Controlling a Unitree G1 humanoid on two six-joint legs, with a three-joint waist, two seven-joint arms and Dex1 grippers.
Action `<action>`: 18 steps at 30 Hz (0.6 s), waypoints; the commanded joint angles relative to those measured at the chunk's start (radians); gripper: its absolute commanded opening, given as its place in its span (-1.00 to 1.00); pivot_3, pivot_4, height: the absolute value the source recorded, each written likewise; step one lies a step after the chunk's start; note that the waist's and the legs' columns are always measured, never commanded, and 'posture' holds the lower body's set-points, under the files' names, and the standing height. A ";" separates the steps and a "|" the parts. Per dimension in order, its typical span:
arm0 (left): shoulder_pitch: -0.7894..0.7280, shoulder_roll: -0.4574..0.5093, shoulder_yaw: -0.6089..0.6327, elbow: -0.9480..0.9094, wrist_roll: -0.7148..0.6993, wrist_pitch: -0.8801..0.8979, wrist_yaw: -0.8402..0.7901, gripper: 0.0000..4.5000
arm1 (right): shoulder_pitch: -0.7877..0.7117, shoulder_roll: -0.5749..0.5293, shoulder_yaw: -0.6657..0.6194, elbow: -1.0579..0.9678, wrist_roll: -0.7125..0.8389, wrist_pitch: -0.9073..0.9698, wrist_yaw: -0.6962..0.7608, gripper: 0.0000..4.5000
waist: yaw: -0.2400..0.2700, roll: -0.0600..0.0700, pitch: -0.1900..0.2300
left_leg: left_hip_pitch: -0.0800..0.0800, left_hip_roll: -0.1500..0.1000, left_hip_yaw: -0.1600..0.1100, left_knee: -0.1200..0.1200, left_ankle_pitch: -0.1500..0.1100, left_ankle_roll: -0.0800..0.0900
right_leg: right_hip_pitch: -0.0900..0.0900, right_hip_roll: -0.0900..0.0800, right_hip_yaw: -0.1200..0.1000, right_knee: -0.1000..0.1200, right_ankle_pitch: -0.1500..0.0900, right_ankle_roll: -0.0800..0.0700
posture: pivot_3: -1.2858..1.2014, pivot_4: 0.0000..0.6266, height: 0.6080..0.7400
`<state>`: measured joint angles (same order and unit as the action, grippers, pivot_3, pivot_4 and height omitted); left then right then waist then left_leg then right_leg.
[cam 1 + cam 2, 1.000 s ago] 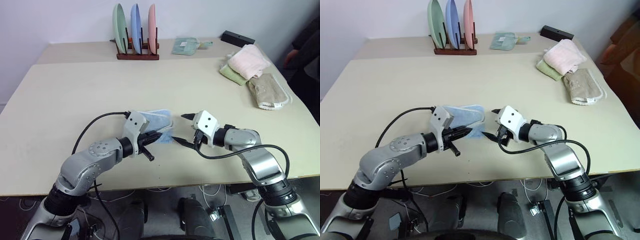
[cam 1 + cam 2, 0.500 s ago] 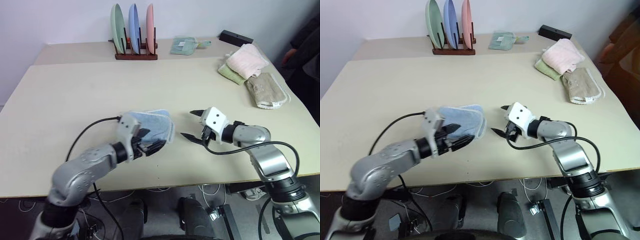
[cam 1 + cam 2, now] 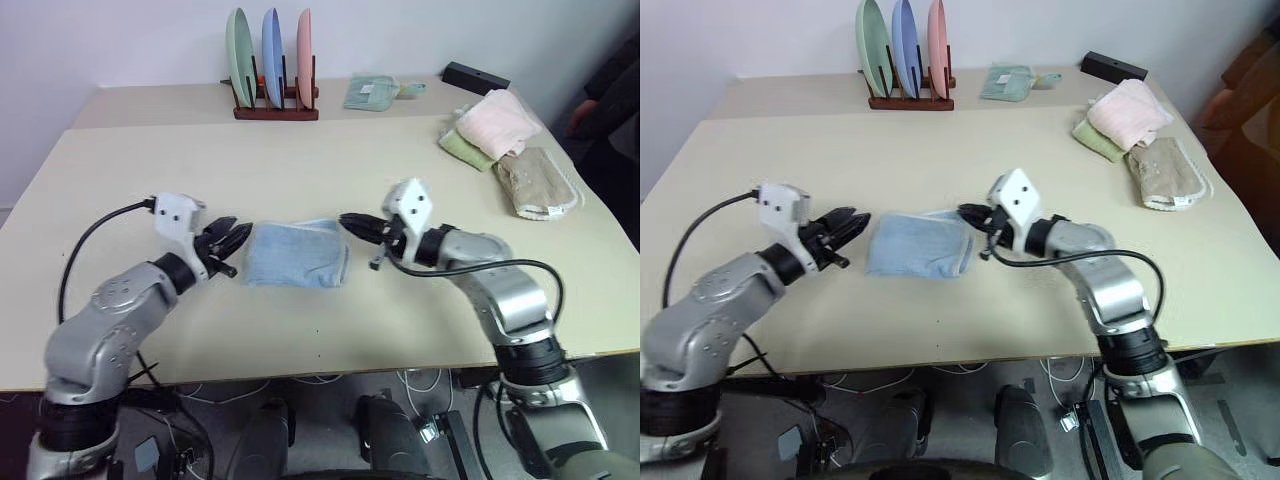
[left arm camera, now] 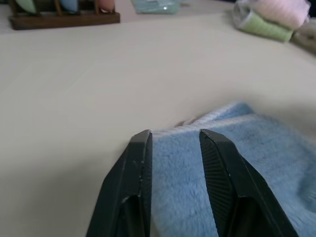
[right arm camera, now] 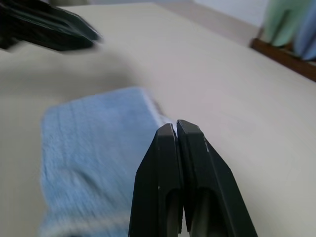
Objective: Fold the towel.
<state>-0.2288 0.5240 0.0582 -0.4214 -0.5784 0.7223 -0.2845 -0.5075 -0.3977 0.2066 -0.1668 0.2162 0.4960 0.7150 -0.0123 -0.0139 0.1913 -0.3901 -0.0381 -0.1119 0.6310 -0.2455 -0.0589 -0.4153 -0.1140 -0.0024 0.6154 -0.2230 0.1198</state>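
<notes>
The towel is light blue terry cloth, folded into a small rectangle that lies flat on the table's near middle. My left gripper hovers just off the towel's left edge and points at it. Its fingers stand apart with nothing between them, and the towel shows past them. My right gripper sits at the towel's far right corner, pointing left. In the right wrist view its fingers are pressed together with no cloth between them, over the towel.
A wooden rack with three upright plates stands at the back. Beside it lie a small teal dustpan and a black box. Pink, green and beige folded towels sit at the right edge.
My left gripper let go of the towel, opened and drew back to the left. My right gripper moved left to the towel's right corner and shut. The towel now lies flat.
</notes>
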 commanded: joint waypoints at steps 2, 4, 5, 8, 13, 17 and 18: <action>0.004 -0.009 -0.159 0.099 0.189 -0.102 -0.022 -0.35 | 0.021 0.019 0.092 0.084 -0.093 -0.039 -0.026 -0.97 | -0.001 0.000 0.000 | 0.000 0.000 0.000 0.000 0.000 0.000 | 0.000 0.000 0.000 0.000 0.000 0.000 | 0.03 -0.52 1.00; 0.014 -0.024 -0.175 0.135 0.225 -0.130 -0.027 -0.35 | 0.036 0.035 0.099 0.113 -0.099 -0.047 -0.033 -0.97 | -0.001 0.000 0.000 | 0.000 0.000 0.000 0.000 0.000 0.000 | -0.001 0.000 0.000 0.000 0.000 0.000 | 0.03 -0.52 1.00; 0.022 -0.041 -0.169 0.164 0.237 -0.140 -0.016 -0.35 | 0.042 0.040 0.111 0.148 -0.125 -0.060 -0.052 -0.97 | -0.002 0.000 0.000 | -0.001 0.000 0.000 0.000 0.000 0.000 | -0.002 0.000 0.000 0.000 0.000 0.000 | 0.03 -0.52 1.00; 0.058 -0.079 -0.140 0.201 0.256 -0.187 -0.010 -0.35 | 0.055 0.041 0.117 0.211 -0.177 -0.077 -0.096 -0.97 | -0.002 0.001 -0.001 | 0.000 0.000 0.000 0.000 0.000 0.000 | -0.002 0.000 0.000 0.002 0.000 0.000 | 0.03 -0.52 1.00; 0.112 -0.102 -0.066 0.158 0.226 -0.244 -0.042 -0.35 | 0.071 0.028 0.063 0.150 -0.127 -0.075 -0.066 -0.97 | -0.002 0.001 -0.002 | 0.002 0.000 0.000 0.000 0.000 0.000 | 0.000 0.000 0.000 0.002 0.000 0.000 | 0.03 -0.52 1.00; 0.159 -0.092 0.093 0.068 0.137 -0.268 -0.070 -0.36 | 0.051 0.031 -0.079 0.023 0.063 0.112 -0.022 -0.42 | -0.002 0.001 -0.001 | 0.000 0.000 0.000 0.000 0.000 0.000 | -0.001 0.000 0.000 0.002 0.000 0.000 | 0.03 -0.52 1.00; 0.167 -0.089 0.111 0.057 0.128 -0.266 -0.077 -0.36 | 0.049 0.028 -0.093 0.008 0.084 0.141 -0.019 -0.20 | -0.002 0.001 -0.001 | 0.000 0.000 0.000 0.000 0.000 0.000 | -0.002 0.000 0.000 0.003 0.000 0.000 | 0.03 -0.52 1.00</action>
<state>-0.0592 0.4267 0.1217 -0.3061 -0.4238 0.4803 -0.3489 -0.4428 -0.3704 0.1511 -0.0925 0.2432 0.5968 0.6851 -0.0138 -0.0129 0.1902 -0.3903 -0.0376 -0.1125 0.6309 -0.2454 -0.0591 -0.4174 -0.1139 -0.0023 0.6184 -0.2229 0.1199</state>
